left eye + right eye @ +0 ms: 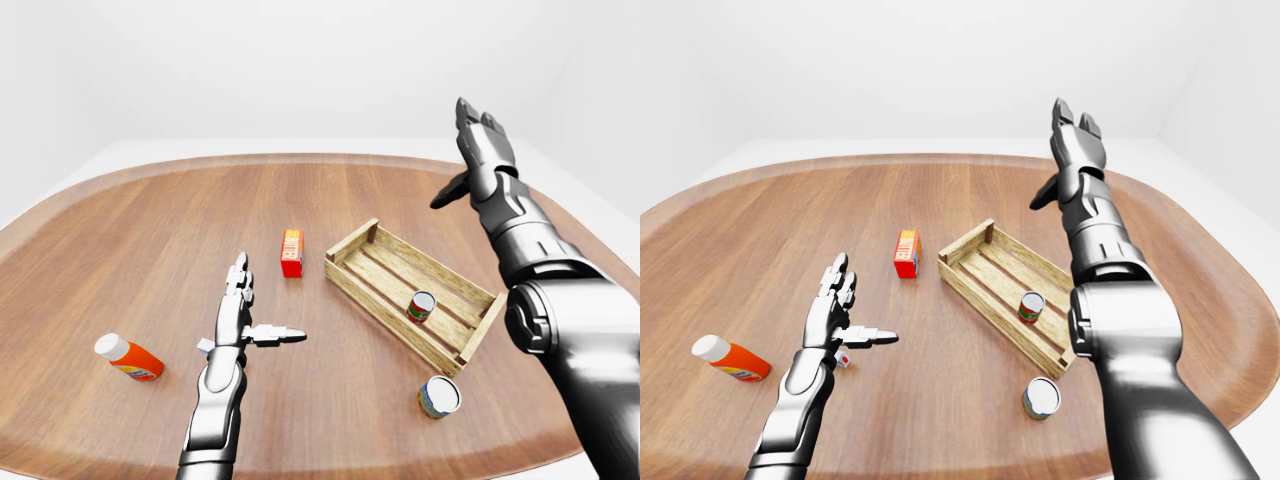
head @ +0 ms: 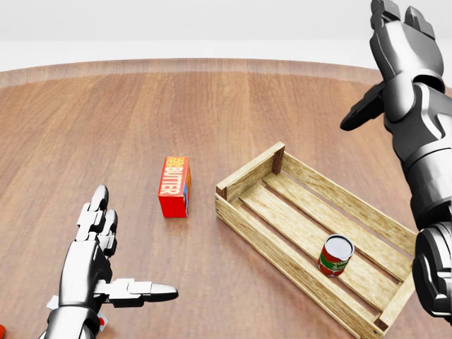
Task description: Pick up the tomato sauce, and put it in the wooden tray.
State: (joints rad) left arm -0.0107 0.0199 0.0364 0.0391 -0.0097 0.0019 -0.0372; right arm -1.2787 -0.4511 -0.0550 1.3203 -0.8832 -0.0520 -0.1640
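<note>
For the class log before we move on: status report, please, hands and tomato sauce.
Left hand open, low over table. Right hand open, raised clear of wooden tray. Tomato sauce upright inside tray. Nothing in the way.

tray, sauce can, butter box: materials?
Wooden tray: pale unfinished wood slats, visible grain. Tomato sauce: likely metal can, shiny silvery top, red-green label. Butter box: looks like printed cardboard, matte red, sharp edges.
</note>
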